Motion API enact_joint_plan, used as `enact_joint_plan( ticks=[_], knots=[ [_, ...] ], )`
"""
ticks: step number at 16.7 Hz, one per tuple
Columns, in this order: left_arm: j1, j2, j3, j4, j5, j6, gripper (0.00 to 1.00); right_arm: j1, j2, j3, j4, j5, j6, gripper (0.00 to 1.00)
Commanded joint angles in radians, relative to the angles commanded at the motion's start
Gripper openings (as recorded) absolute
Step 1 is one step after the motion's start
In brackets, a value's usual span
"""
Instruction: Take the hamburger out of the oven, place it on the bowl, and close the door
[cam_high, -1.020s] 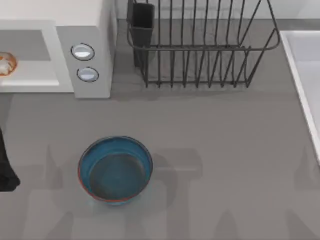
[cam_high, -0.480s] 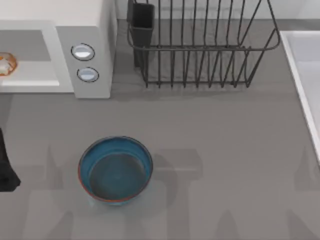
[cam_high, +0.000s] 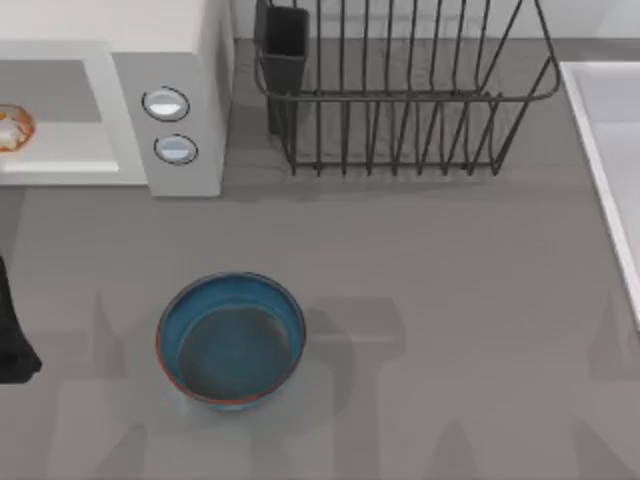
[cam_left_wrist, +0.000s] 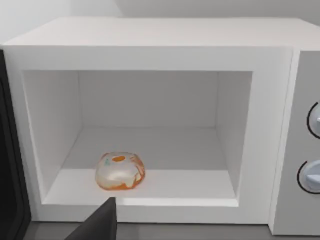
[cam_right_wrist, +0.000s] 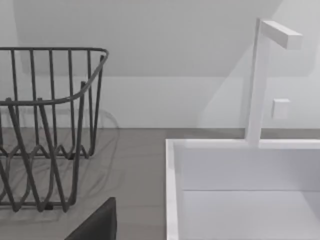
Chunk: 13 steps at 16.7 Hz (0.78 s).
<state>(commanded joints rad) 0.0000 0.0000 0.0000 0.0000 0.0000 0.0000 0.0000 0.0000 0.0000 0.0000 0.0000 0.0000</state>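
Observation:
The white oven (cam_high: 170, 60) stands at the table's back left with its white inside exposed. The hamburger (cam_left_wrist: 120, 171), a cream lump with orange patches, lies near the front of the oven floor, also seen at the left edge (cam_high: 12, 128) from above. The door (cam_left_wrist: 10, 165) is swung open, a dark panel beside the opening. The blue bowl (cam_high: 231, 340) with its reddish rim sits in front of the oven, with nothing in it. My left gripper (cam_left_wrist: 97, 226) hovers just outside the oven opening, facing the hamburger. My right gripper (cam_right_wrist: 95, 225) is parked off to the right.
A dark wire dish rack (cam_high: 400, 90) with a black cup holder (cam_high: 285, 45) stands at the back middle. A white sink (cam_right_wrist: 240, 190) with a white faucet (cam_right_wrist: 257, 80) runs along the right side. Part of my left arm (cam_high: 12, 335) crosses the left edge.

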Motion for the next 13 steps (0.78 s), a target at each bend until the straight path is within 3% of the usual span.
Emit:
enact_joint_plan(
  ticks=[8, 13],
  knots=[
    [0.002, 0.029, 0.012, 0.012, 0.003, 0.001, 1.0, 0.0, 0.0, 0.0, 0.0, 0.0, 0.0, 1.0],
    [0.022, 0.268, 0.113, 0.116, 0.025, 0.01, 1.0, 0.0, 0.0, 0.0, 0.0, 0.0, 0.0, 1.0]
  ],
)
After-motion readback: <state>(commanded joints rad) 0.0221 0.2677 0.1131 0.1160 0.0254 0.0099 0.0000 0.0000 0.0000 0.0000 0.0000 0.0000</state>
